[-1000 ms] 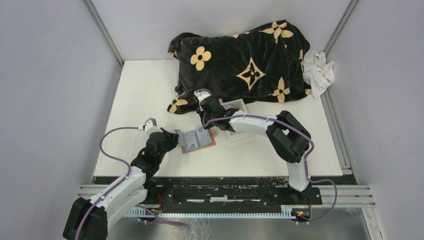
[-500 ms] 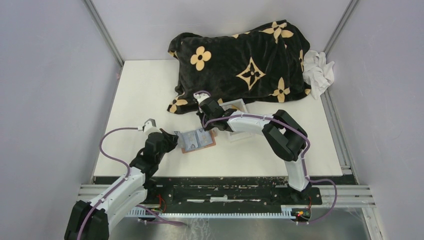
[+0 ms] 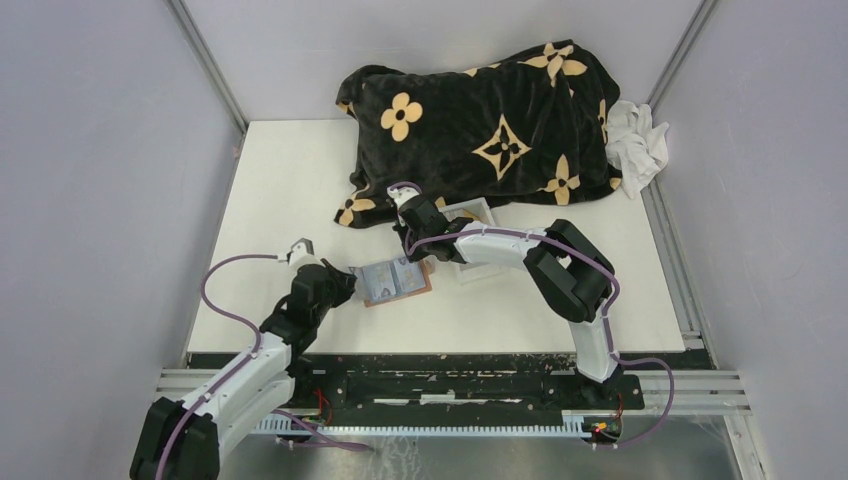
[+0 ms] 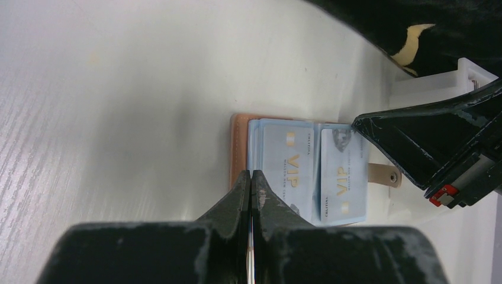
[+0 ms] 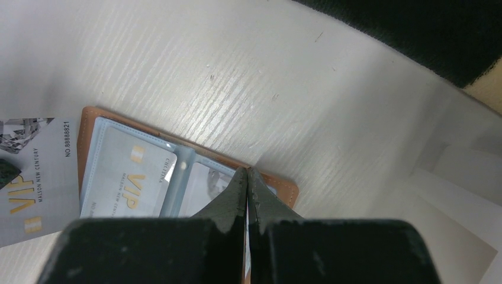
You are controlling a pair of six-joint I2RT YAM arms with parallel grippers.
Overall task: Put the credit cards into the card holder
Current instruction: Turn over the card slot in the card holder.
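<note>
My left gripper (image 4: 249,173) and right gripper (image 5: 247,170) are pinched shut, tips at the tan leather card holder (image 4: 238,142). Only my right wrist view shows the number printed on the glossy grey credit card (image 5: 41,195).

Black blanket (image 3: 480,120) (floral), white cloth (image 3: 636,140)

"Where is the card holder (image 4: 238,148)?"

"Just in front of the black blanket (image 3: 480,120), not touching it. It is brown and lies flat and open on the surface."

"And the credit cards (image 4: 288,171)?"

"Two pale blue cards (image 5: 127,177) with gold 'VIP' sit side by side inside it. One is in a clear pocket. A grey card (image 5: 41,177) sticks out past its edge, pinched by the left jaws."
</note>
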